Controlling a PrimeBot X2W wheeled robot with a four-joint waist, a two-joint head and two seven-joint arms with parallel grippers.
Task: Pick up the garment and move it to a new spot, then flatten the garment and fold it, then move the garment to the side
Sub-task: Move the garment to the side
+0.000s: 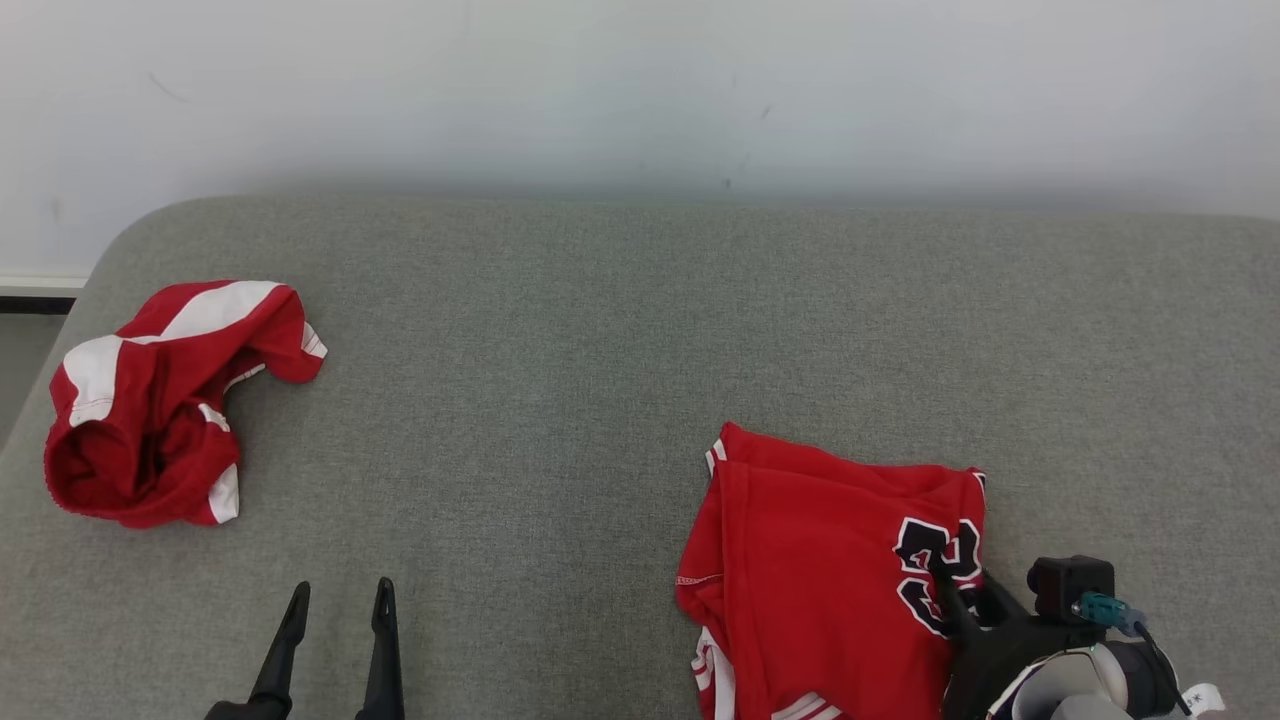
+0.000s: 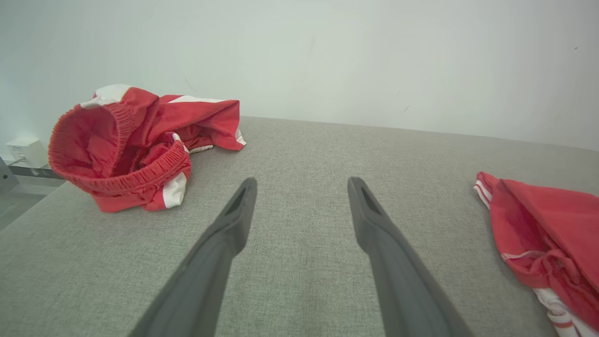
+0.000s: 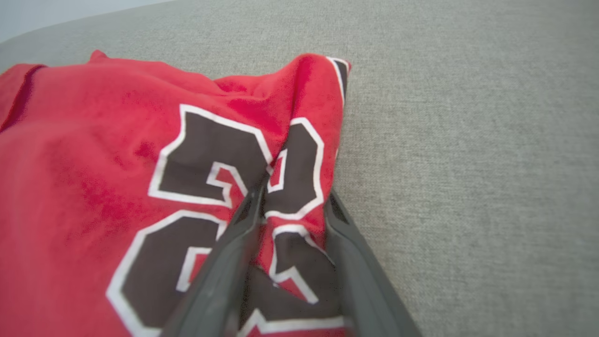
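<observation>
The fingers [image 3: 220, 276] of the right gripper [image 3: 294, 199] stand either side of a raised fold of the jersey [image 1: 800, 560], and the cloth touches both inner faces. We record this as a closing pinch on the fabric. Whether it is firm enough to bear a lift we cannot tell. The fold lies in the black-and-white number print, close to the jersey's right edge and short of its far right corner, and a ridge runs from the fingertips away towards that corner. The jersey rests at the near right of the grey padded surface [image 1: 560, 350]. We judge its long axis to run near to far, with its near end passing out of the head view. Almost all the cloth therefore lies to the left of the pinch, and bare grey surface lies directly to its right. The left gripper [image 1: 340, 590] is at the near left with its fingers spread wide and nothing between them. It is well apart from the jersey's left edge, so the right arm is plainly the nearer. A pair of red shorts [image 1: 150, 420] lies crumpled at the far left, apart from both grippers. In our judgement the pick-up step is in hand. A one-sided hold at this edge would let the bulk hang and trail leftward on lifting.
</observation>
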